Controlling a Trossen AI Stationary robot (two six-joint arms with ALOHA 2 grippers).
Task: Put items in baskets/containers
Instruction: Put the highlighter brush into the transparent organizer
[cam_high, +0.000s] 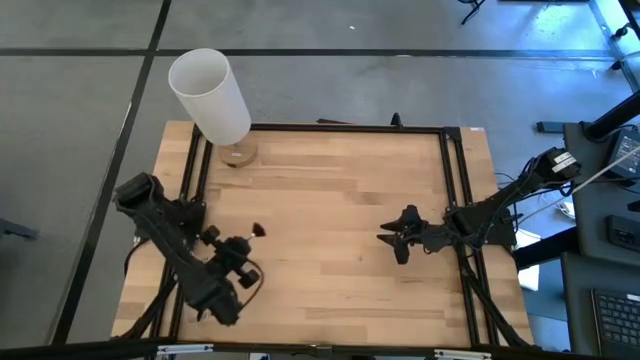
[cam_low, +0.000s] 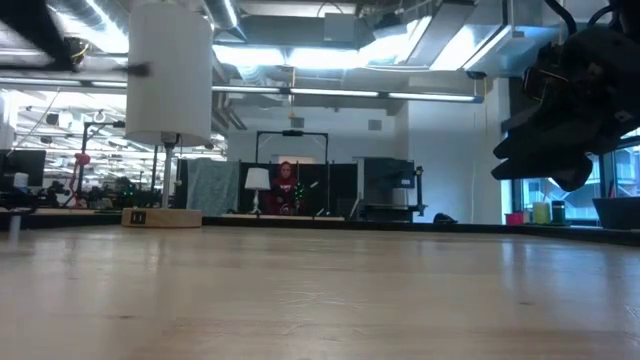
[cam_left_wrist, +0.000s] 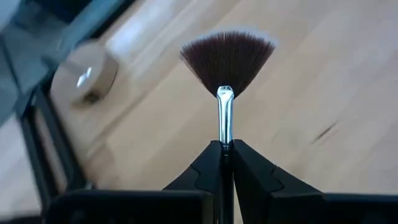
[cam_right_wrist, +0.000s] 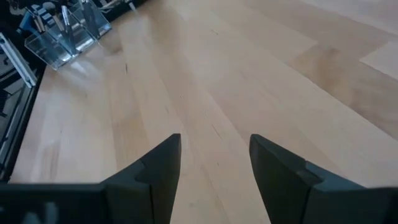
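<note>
On the wooden table (cam_high: 330, 200) our left gripper (cam_left_wrist: 227, 149) clamps the light fan brush (cam_left_wrist: 226, 59) by its slippery ferrule; our right gripper (cam_right_wrist: 214, 162) hangs unclenched.

One camera looks straight down on the table (cam_high: 330, 230); another sits level at its surface; wrist cameras look close over it.

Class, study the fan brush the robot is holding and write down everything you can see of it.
The fan brush has a flat, spread head of dark reddish-brown bristles with paler tips, set in a shiny silver metal ferrule that narrows to a thin neck. The left hand is shut on the black handle just below that neck, its two dark fingers pressed on either side; the handle shows between them. The head points away from the hand over the wooden table, touching nothing else. From above it shows only as a small dark tuft.
</note>
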